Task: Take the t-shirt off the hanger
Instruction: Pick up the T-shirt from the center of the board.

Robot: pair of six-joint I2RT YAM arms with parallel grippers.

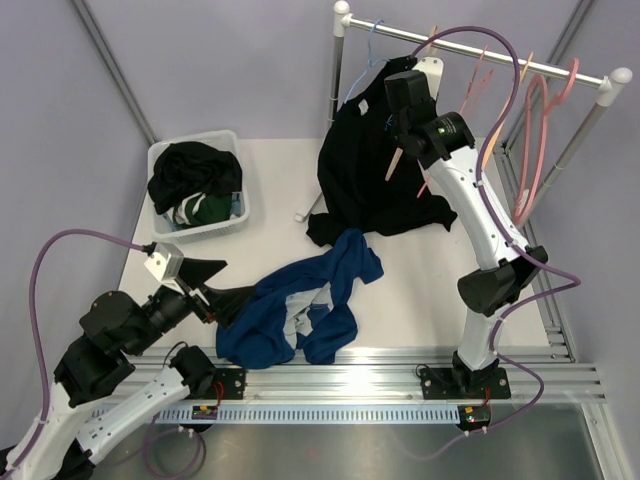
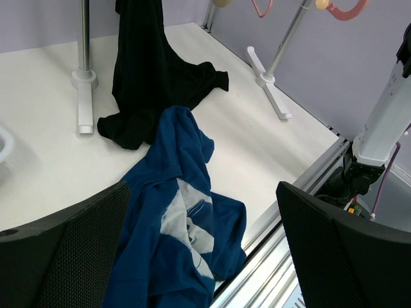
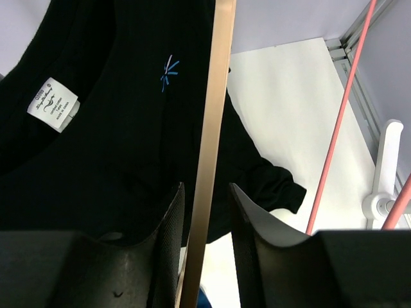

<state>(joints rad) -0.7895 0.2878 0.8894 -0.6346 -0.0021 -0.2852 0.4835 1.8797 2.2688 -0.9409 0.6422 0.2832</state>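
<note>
The black t-shirt (image 3: 115, 128) hangs just beyond the fingertips of the right gripper (image 3: 207, 192). It fills the space to their left and behind them, with its white neck label (image 3: 52, 104) up and to the left. From the overhead camera its top is at the rail (image 1: 480, 55) and its hem and a sleeve are pooled on the table (image 2: 38, 154).

A tan hanger arm (image 3: 215, 128) runs straight up between the right fingers, in front of the shirt. The fingers stand only narrowly apart, one close on each side of that arm, but I cannot tell whether the pads actually press it. A pink hanger (image 3: 340, 122) slants past to the right of them.

The left gripper (image 2: 202, 189) is spread wide and holds nothing. A crumpled blue t-shirt (image 2: 173, 212) lies on the table below and ahead of its fingers, reaching to the black shirt's hem. A basket (image 1: 165, 155) of dark clothes sits well to their left.
</note>
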